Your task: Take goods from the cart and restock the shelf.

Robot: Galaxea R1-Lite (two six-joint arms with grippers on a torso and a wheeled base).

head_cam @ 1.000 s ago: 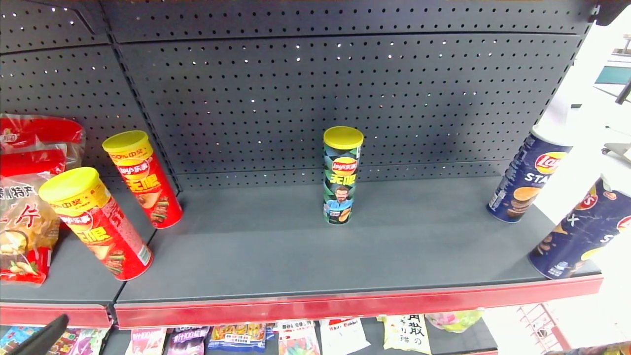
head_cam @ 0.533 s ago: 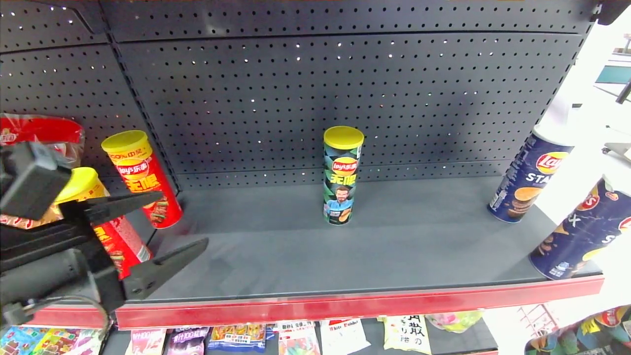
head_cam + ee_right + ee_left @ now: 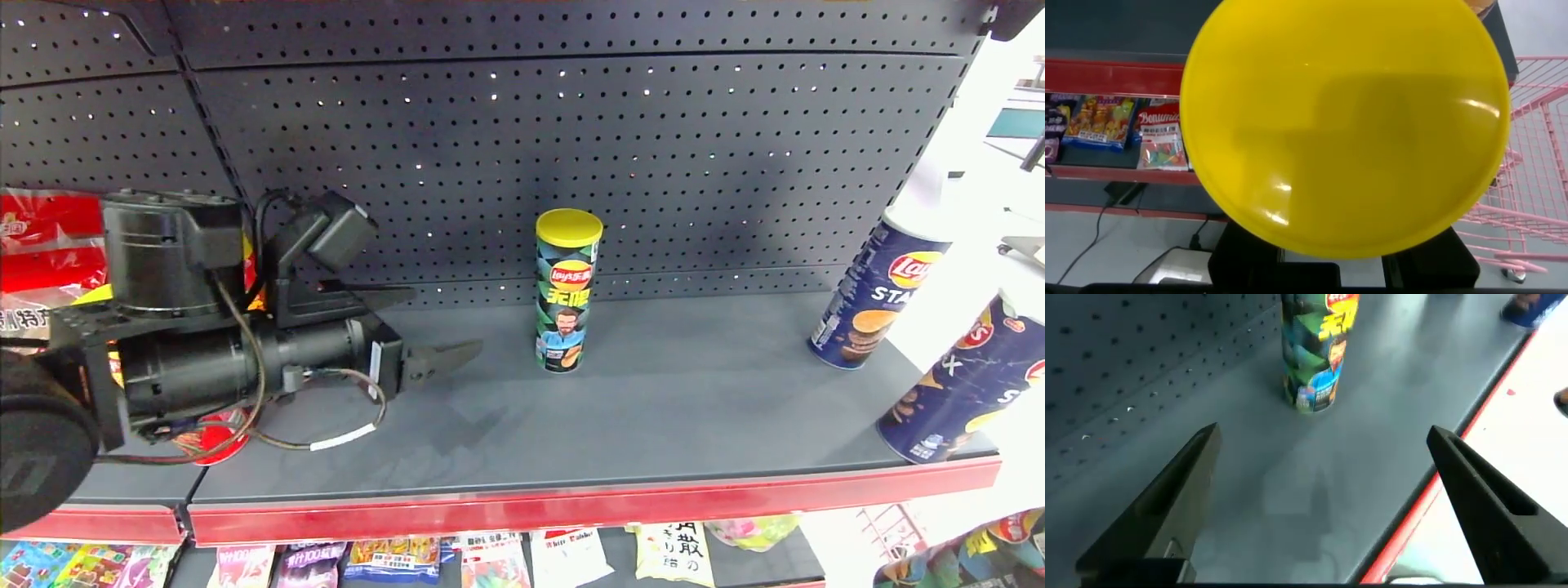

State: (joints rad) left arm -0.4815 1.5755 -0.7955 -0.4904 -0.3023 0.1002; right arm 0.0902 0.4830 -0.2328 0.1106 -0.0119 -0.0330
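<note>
As left gripper (image 3: 1323, 431) gapes, right gripper (image 3: 1339, 265) clamps cylinder (image 3: 1345, 122).

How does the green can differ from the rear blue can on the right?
The green can has a yellow lid; the rear blue can has a white one. The green can stands alone in the middle; the rear blue can stands near the right end, by the front blue can. Both are tall tubes on one shelf.

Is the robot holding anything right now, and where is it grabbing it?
The right gripper holds a yellow-lidded can somewhere below the lid, which hides the spot. The left gripper is open and empty.
</note>
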